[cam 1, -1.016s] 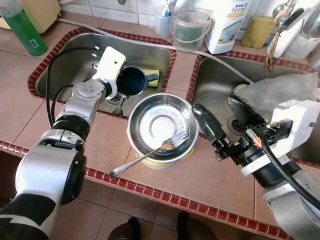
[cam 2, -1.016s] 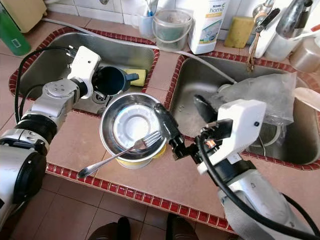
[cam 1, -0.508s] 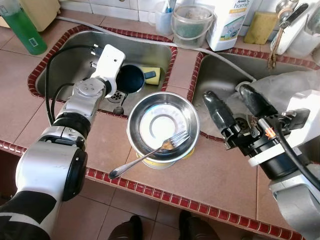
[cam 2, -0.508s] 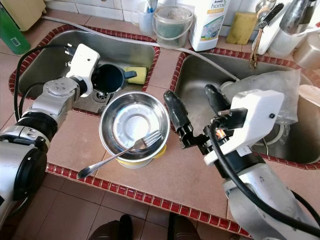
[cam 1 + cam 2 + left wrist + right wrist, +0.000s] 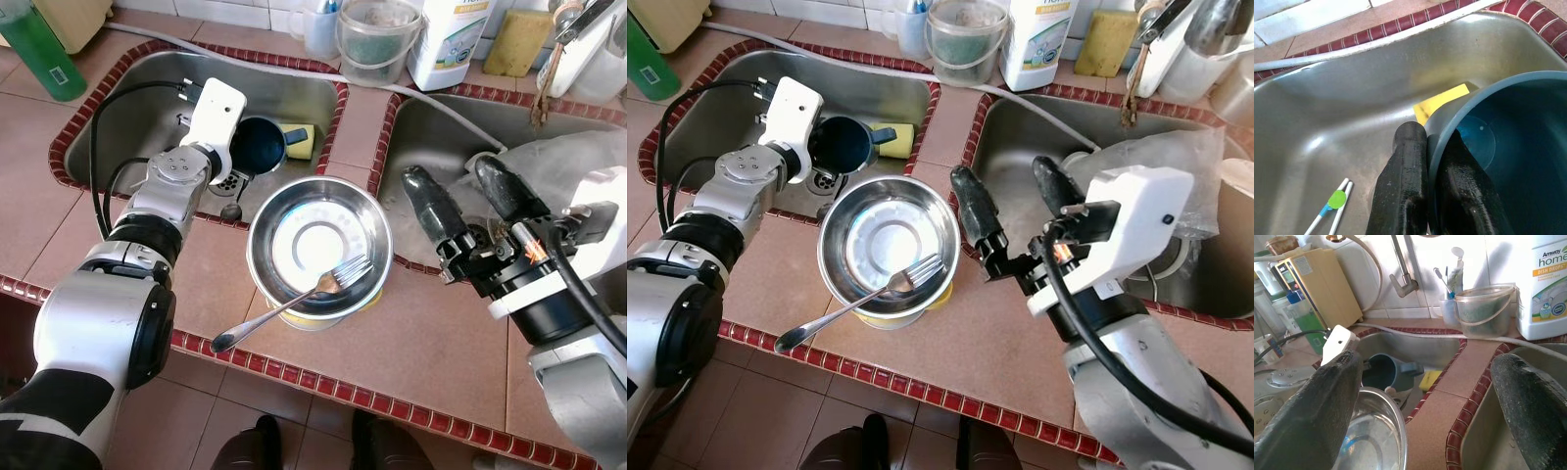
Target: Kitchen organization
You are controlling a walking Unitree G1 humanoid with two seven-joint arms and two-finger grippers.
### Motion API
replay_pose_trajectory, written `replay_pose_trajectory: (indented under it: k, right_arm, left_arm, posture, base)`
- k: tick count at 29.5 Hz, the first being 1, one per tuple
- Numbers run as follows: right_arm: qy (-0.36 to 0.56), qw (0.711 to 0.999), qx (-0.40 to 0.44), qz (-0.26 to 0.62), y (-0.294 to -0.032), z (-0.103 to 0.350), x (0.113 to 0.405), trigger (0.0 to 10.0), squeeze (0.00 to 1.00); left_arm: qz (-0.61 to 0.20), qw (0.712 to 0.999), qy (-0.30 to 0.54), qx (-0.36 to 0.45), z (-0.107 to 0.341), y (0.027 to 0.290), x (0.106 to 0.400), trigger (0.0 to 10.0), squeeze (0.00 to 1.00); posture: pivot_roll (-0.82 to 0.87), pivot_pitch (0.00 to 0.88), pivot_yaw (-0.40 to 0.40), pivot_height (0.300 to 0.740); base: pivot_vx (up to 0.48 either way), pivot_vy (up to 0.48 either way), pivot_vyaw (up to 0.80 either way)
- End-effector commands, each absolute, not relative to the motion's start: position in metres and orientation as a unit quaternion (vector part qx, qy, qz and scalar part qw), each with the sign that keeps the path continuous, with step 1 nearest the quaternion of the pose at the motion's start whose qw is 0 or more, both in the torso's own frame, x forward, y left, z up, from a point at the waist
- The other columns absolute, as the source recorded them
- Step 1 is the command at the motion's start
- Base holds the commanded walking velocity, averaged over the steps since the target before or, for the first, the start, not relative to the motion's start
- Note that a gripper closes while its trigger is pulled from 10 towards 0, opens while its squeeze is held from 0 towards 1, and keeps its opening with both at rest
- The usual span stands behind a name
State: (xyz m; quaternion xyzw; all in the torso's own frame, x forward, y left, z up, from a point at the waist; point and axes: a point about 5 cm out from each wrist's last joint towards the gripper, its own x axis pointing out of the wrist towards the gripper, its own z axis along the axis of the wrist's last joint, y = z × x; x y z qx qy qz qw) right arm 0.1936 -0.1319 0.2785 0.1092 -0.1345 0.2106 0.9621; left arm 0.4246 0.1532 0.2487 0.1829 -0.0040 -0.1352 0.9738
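Counter: a terracotta-tiled kitchen counter (image 5: 421, 338) with a dark red tile border is running around a steel double sink, white wall tiles behind it.
Left basin: the left basin (image 5: 127, 117) is holding a dark blue mug (image 5: 259, 147), which is sitting near the basin's front right corner, just beside the drain. A yellow sponge (image 5: 300, 139) is lying against the mug's right side.
Left gripper: the left gripper (image 5: 1425, 169) is reaching down into the left basin and pinching the mug's rim, one black finger outside the wall and the other inside, jaws closed on it.
Bowl: a shiny steel bowl (image 5: 319, 245) is resting on a yellow object on the counter strip between the two basins, toward the front edge.
Fork: a fork (image 5: 294, 304) is leaning in the bowl, tines inside, handle sticking out over the rim toward the counter's front edge.
Right gripper: the right gripper (image 5: 460, 196) is hovering over the left edge of the right basin (image 5: 431, 132), just beside the bowl, fingers spread wide and holding nothing.
Right basin: crumpled clear plastic (image 5: 558, 166) is lying along its right side.
Back edge: a white dish-soap bottle (image 5: 449, 39), a clear lidded tub (image 5: 374, 39) and a green bottle (image 5: 37, 49) are standing along the back.
Floor: two dark shoes (image 5: 313, 446) of a person are showing below the counter.
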Motion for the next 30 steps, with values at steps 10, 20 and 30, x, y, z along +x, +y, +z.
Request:
replay_pose_trajectory:
  k: [10,20,30]
  right_arm:
    - [-0.155,0.957,0.108,0.22,-0.1305,0.2848,0.1868,10.0,0.0]
    - [-0.157,0.956,0.106,0.223,-0.1303,0.2851,0.1879,10.0,0.0]
    - [-0.157,0.955,0.105,0.228,-0.1291,0.2856,0.1891,10.0,0.0]
  left_arm:
    - [-0.129,0.977,-0.016,0.169,0.2598,0.157,0.4258,10.0,1.0]
    - [-0.124,0.977,-0.016,0.17,0.2605,0.1606,0.4257,10.0,1.0]
    - [-0.133,0.976,-0.009,0.172,0.2609,0.1629,0.4255,10.0,1.0]
  posture:
    - [-0.27,0.31,0.073,0.74]
    - [-0.27,0.3,0.072,0.74]
    - [-0.26,0.289,0.07,0.74]
  base:
    - [0.0,0.0,0.0]
    - [0.0,0.0,0.0]
    - [0.0,0.0,0.0]
